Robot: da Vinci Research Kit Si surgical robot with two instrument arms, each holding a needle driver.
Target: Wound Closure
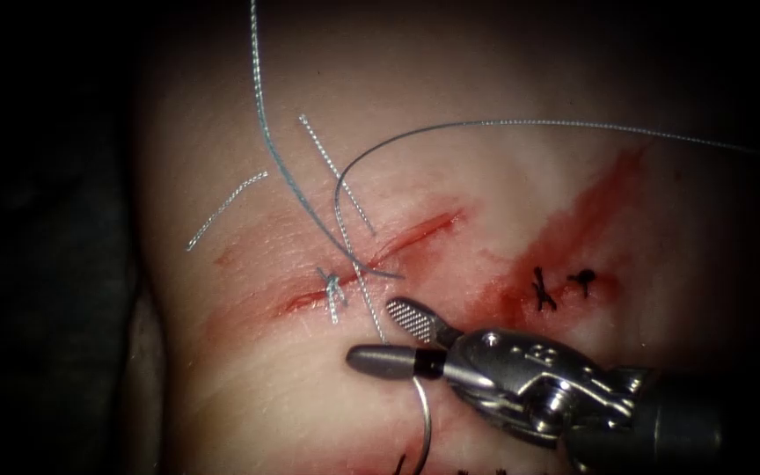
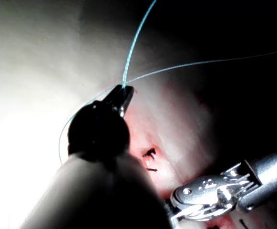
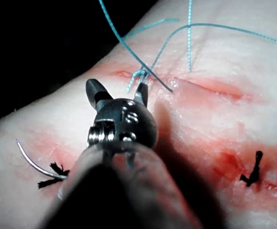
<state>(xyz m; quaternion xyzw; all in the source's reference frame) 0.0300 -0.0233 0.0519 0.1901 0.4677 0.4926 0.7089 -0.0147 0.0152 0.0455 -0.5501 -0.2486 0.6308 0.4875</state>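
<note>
Your right end effector sits just below cut, ridged steel jaws spread wide, gripping nothing. Needle, thin bright curved wire, lies on tissue below cut, beside lower jaw; long axis runs away from cut, bulge toward right. Your left end effector pinched closed on braided blue thread, which rises steeply from loose end lying across cut's middle.

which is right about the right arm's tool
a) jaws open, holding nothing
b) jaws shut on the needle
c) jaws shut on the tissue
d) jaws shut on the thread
a: the right tool has its jaws spread apart just below the cut, with nothing between them; the needle lies on the tissue beneath it.
</note>
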